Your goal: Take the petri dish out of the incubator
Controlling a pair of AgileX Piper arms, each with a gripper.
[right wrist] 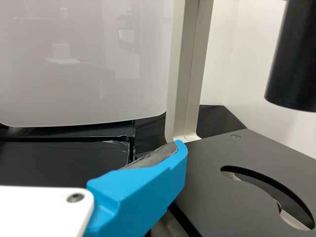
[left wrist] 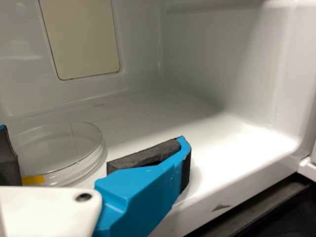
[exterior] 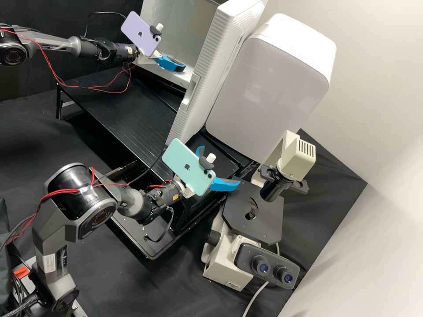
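While the left arm [exterior: 88,47] is stretched over the black rack [exterior: 128,114], its jaws are placed inside the white incubator [left wrist: 222,59], low above the chamber floor. These jaws are seen apart: one blue finger [left wrist: 148,182] with its dark pad is at one side, and the pad of the other finger [left wrist: 7,160] is at the opposite side. The petri dish [left wrist: 59,150], clear and round, is lying flat on the incubator floor between these two fingers. Whether the pads are touching the dish cannot be told. A small yellow mark [left wrist: 32,180] is seen at the near edge of the dish, and a cream panel [left wrist: 81,37] is set in the back wall.

The right arm [exterior: 145,202] is placed lower, outside the incubator, with its jaws just beside the black stage [right wrist: 217,148] of the microscope [exterior: 224,259]. These jaws are also apart and nothing is held in them. A lilac phone [exterior: 140,27] is clamped on the left wrist and a mint-green phone [exterior: 187,166] on the right one. Everything is carried by a surface [exterior: 110,281] covered with black cloth.
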